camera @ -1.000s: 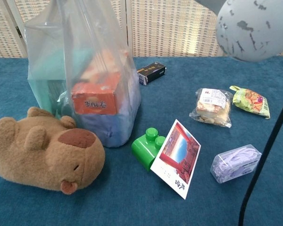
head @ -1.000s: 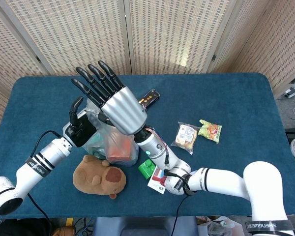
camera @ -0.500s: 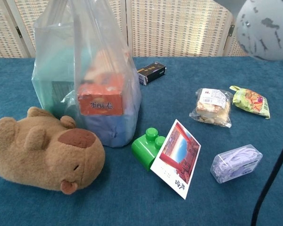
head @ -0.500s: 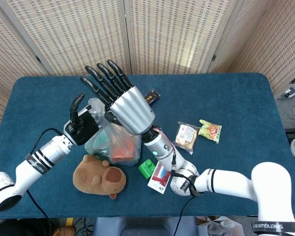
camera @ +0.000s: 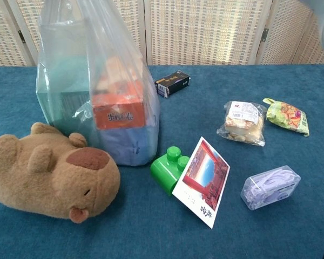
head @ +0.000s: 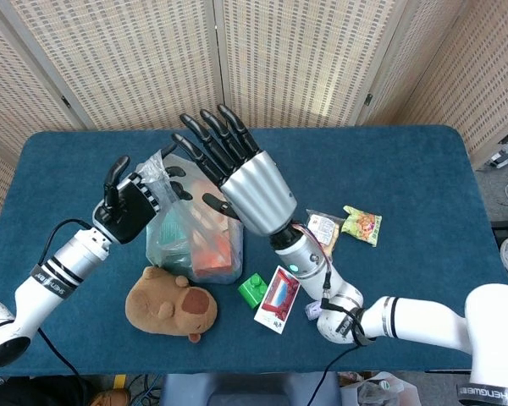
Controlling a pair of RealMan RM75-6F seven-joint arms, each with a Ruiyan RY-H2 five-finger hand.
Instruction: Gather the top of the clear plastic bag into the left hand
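The clear plastic bag (head: 196, 244) stands upright on the blue table, holding an orange box (camera: 117, 110), a teal item and something blue. Its top (head: 157, 176) is drawn up to the left and runs out of the chest view's upper edge (camera: 70, 21). My left hand (head: 127, 207) grips that bunched top at its fingers. My right hand (head: 247, 184) hovers above and to the right of the bag, fingers spread, holding nothing. The chest view shows only a blurred bit of it at the top right corner.
A brown capybara plush (camera: 48, 178) lies against the bag's front left. A green brick (camera: 169, 168) and a picture card (camera: 201, 181) sit in front of the bag on its right. A black box (camera: 173, 83) lies behind, with two snack packets (camera: 241, 122) (camera: 285, 115) and a clear case (camera: 270, 186) to the right.
My right hand has swung right, off the bag, leaving the chest view almost entirely. The left hand moved left with the bag top, and the bag shifted slightly.
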